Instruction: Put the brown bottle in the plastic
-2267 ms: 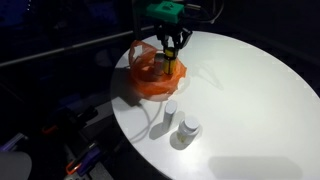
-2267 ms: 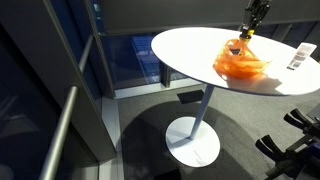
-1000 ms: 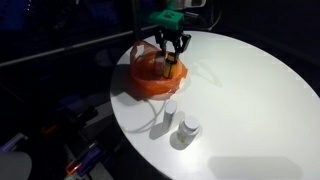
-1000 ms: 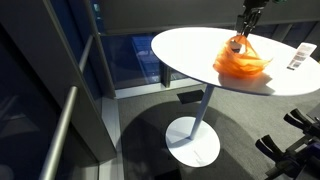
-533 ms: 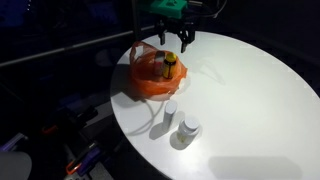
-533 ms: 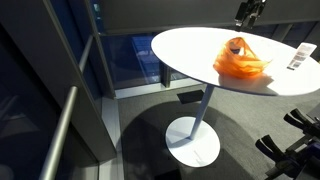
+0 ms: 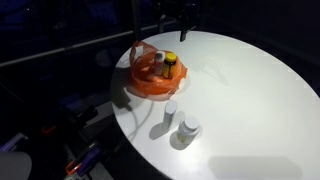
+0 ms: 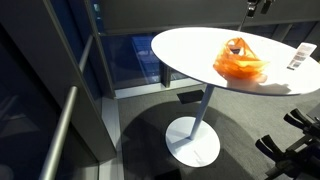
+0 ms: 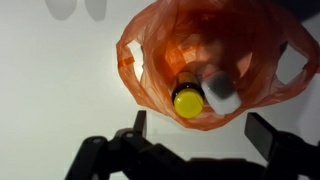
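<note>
Two fingers of the gripper stood well apart in the wrist view, one finger at about 7 o'clock of the frame and its partner at about 5 o'clock. The claw was spread wide and clamped on nothing. Above them in that view the orange plastic bag lay open, its mouth turned towards the camera.

The brown bottle stood inside the bag, seen from above, so that mostly its yellow cap showed. A white-capped container sat touching it at its 2 o'clock, also within the bag.

In both exterior views the gripper hung at the top edge of the frame, clear above the bag and apart from it. It was dark against the background, so its jaws could not be read there.

The bag rested on the round white table. In an exterior view the brown bottle stood upright in it — its yellow cap rose above the crumpled orange rim.

At the bag's 5 o'clock in that view, two small white bottles stood upright on the tabletop just beside each other, outside the bag. The table rose on a single pedestal with a round foot on the floor.
</note>
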You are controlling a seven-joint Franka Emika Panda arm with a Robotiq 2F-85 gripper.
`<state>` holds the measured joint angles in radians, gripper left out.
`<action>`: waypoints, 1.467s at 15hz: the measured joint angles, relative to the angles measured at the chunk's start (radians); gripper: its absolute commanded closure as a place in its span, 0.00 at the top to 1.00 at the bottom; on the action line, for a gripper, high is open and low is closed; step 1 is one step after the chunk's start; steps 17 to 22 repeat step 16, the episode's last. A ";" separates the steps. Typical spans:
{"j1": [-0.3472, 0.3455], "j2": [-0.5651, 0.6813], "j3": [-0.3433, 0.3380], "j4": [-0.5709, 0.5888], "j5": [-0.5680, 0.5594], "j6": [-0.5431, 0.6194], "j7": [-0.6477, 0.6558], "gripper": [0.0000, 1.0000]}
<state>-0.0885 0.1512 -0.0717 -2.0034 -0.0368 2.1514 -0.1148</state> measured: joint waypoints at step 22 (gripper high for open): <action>-0.016 -0.314 -0.035 -0.119 0.051 -0.196 0.044 1.00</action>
